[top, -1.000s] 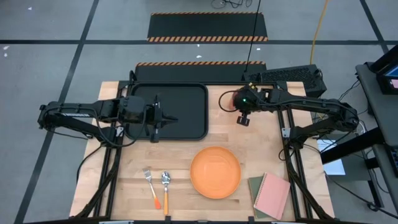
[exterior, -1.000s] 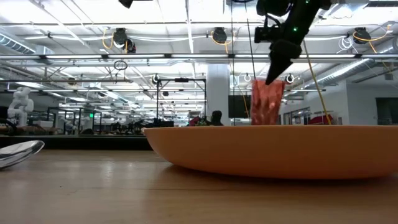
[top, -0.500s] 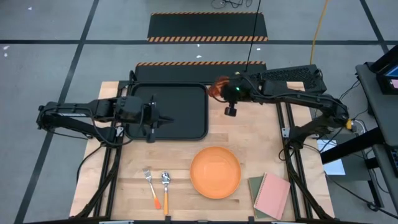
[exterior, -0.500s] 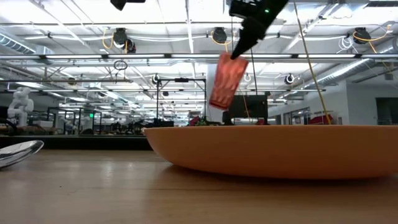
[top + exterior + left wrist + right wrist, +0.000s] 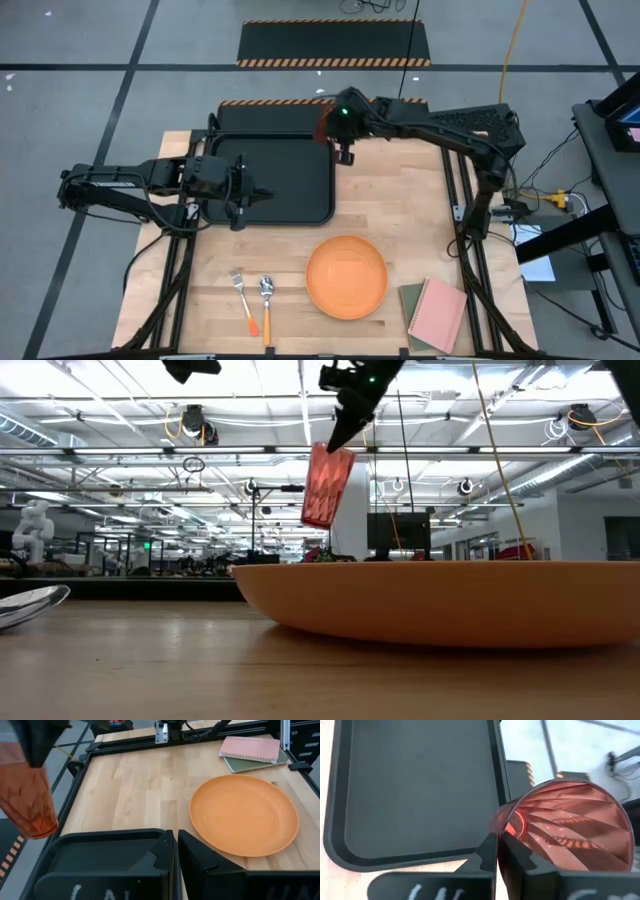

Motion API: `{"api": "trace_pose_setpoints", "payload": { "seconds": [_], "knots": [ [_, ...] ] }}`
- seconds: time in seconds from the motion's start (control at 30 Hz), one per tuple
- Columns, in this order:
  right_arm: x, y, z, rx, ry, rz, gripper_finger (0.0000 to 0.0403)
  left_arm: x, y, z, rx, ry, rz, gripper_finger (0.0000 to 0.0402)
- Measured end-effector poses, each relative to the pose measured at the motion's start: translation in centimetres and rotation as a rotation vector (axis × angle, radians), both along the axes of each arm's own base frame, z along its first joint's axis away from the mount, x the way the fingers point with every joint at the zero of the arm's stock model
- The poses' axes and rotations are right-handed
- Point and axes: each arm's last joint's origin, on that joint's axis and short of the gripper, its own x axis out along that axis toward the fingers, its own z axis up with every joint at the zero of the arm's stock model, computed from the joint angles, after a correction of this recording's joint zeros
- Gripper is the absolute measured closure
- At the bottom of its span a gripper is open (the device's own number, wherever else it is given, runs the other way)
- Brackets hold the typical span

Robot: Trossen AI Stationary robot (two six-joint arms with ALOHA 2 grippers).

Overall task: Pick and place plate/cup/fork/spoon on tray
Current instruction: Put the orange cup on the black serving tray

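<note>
The translucent orange-red cup (image 5: 327,485) hangs above the far right corner of the black tray (image 5: 270,205), with my right gripper (image 5: 329,121) shut on it. My left gripper (image 5: 262,193) hovers shut over the tray's middle, holding nothing. The orange plate (image 5: 346,277) lies flat on the wooden table nearer the front. Left of the plate, the fork (image 5: 243,300) and the spoon (image 5: 267,300) lie side by side. The left wrist view also shows the cup (image 5: 27,795), above the tray's rim (image 5: 100,836). My right gripper pinches the cup's wall at the rim (image 5: 501,827), one finger inside the cup and one outside. The fingers slant down from the table's right side. The cup hangs tilted below them, its base lowest, clear of the tray and table.
A pink notebook (image 5: 438,313) on a green one lies at the table's near right corner. A black mat with orange-striped edges (image 5: 320,112) lies beyond the tray's far rim. Bare wood lies between the tray and the plate.
My right gripper has carried the cup up and toward the table's left and far edges, from right of the tray to above its far right corner. The cup has tipped from nearly upright to tilted.
</note>
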Motion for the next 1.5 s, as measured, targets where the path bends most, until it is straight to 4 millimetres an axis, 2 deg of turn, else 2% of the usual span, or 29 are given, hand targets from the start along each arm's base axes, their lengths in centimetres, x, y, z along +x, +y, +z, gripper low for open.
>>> {"api": "trace_pose_setpoints", "payload": {
  "seconds": [0.23,0.67,1.13,1.5],
  "knots": [
    [1.6,-3.2,-0.1,0.083,-0.013,0.018,0.0403,0.0,0.0,0.1,0.004,-0.005,-0.002,0.0371],
    [2.4,-6.1,-3.6,0.24,0.007,0.013,0.0403,0.2,0.0,0.3,0.05,-0.03,-0.028,0.0371],
    [3.1,-7.4,-6.5,0.321,0.046,0.008,0.0403,0.4,0.0,0.6,0.082,-0.071,-0.044,0.0371],
    [3.2,-7.8,-7.3,0.327,0.056,-0.002,0.039,0.4,0.0,0.6,0.081,-0.07,-0.044,0.0371]
  ]
}}
